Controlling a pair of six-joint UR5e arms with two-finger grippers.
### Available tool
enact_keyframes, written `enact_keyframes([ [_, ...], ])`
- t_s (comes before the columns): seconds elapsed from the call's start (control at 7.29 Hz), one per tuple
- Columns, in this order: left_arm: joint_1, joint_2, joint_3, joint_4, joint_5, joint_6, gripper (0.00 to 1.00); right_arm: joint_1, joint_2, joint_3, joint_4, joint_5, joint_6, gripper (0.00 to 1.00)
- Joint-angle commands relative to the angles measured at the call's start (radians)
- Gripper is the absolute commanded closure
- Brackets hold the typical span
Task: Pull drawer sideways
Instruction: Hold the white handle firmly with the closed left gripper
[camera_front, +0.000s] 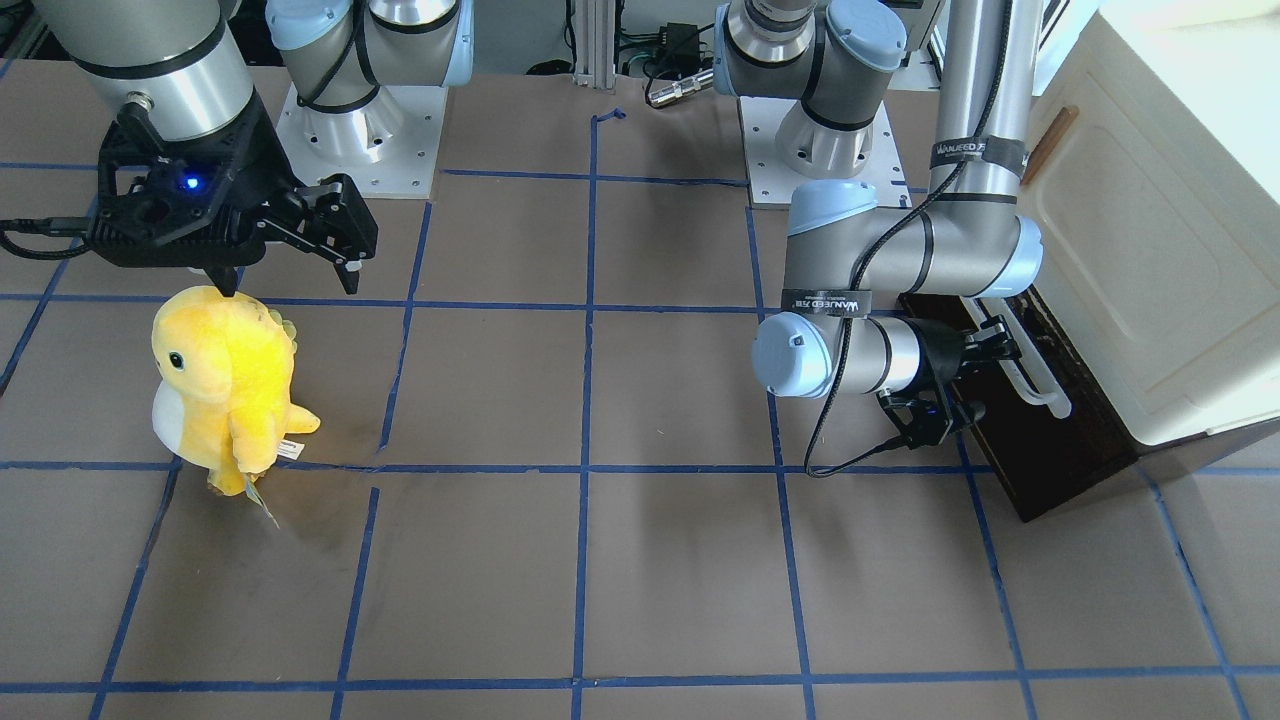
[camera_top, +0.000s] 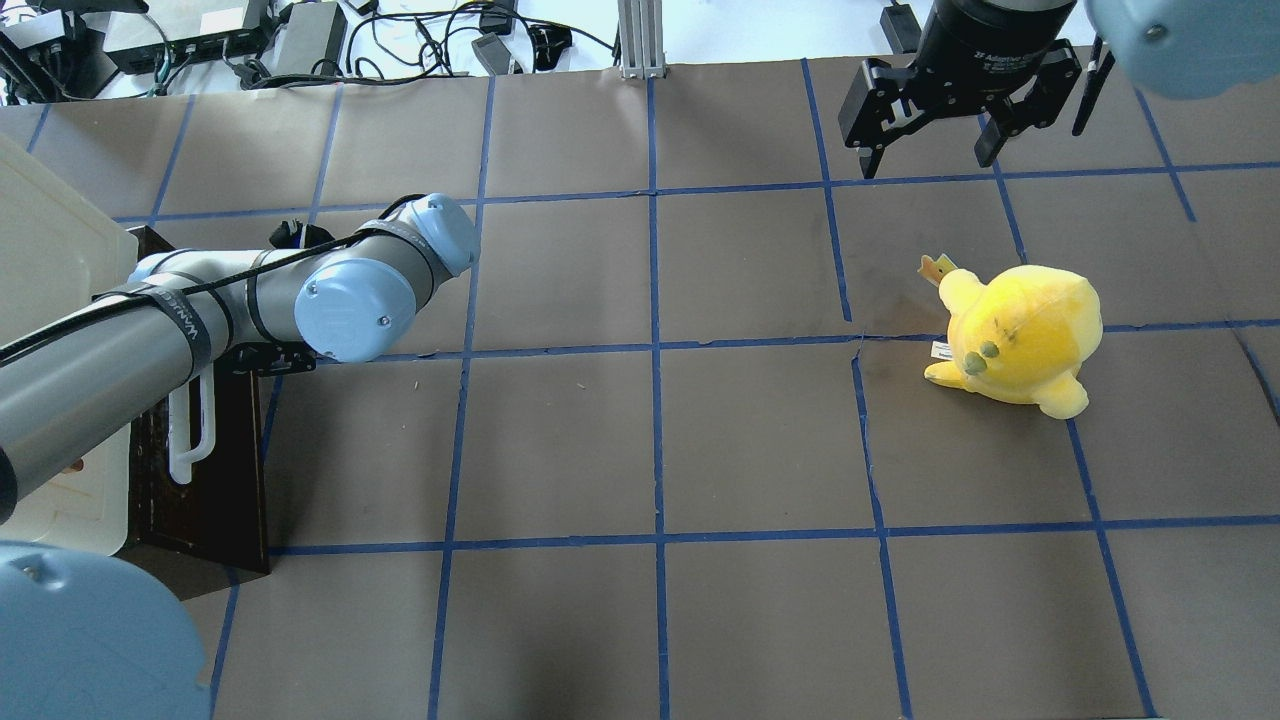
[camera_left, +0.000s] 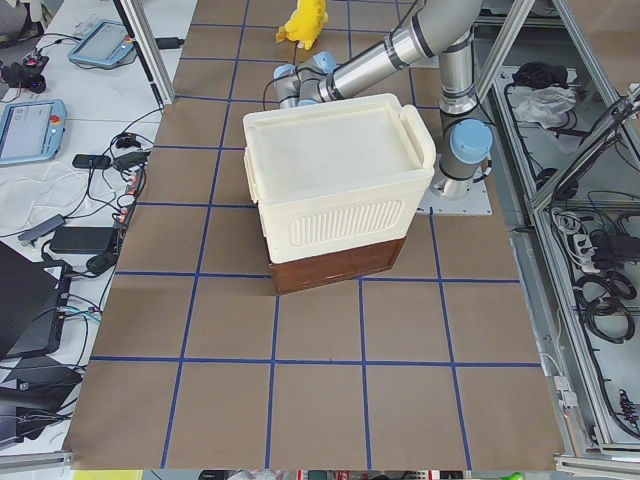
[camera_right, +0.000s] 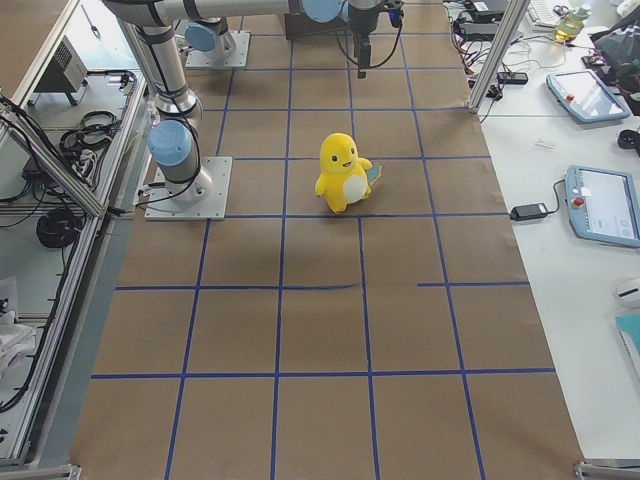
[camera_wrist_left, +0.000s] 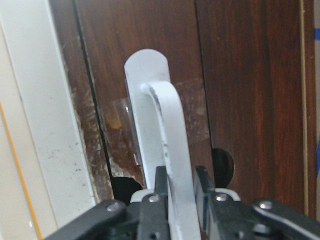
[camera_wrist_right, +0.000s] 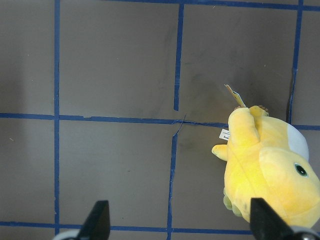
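The drawer (camera_front: 1060, 450) has a dark brown wooden front and a long white bar handle (camera_front: 1035, 375). It sits at the foot of a cream cabinet (camera_front: 1150, 250). It also shows in the overhead view (camera_top: 215, 480) and in the exterior left view (camera_left: 335, 265). My left gripper (camera_wrist_left: 180, 187) is closing on the white handle (camera_wrist_left: 167, 130) near one of its ends. In the front-facing view my left gripper (camera_front: 985, 345) is level with the drawer front. My right gripper (camera_top: 928, 160) is open and empty, hanging above the table far from the drawer.
A yellow plush toy (camera_front: 225, 385) stands on the brown paper table below and beside the right gripper (camera_front: 290, 278). It also shows in the right wrist view (camera_wrist_right: 270, 170). Blue tape lines grid the table. The cabinet (camera_top: 50, 260) stands on the table's left side.
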Motion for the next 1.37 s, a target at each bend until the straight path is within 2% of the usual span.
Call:
enact_keyframes([
  [0.0,0.000,0.000,0.003,0.002,-0.001,0.016,0.76,0.000,0.000,0.000,0.000,0.000,0.000,0.00],
  [0.69,-0.003,-0.009,0.031,0.005,-0.026,0.037,0.77,0.000,0.000,0.000,0.000,0.000,0.000,0.00],
  [0.96,-0.012,-0.009,0.075,0.002,-0.092,0.086,0.78,0.000,0.000,0.000,0.000,0.000,0.000,0.00],
  [1.24,-0.037,-0.018,0.080,0.002,-0.093,0.087,0.78,0.000,0.000,0.000,0.000,0.000,0.000,0.00],
])
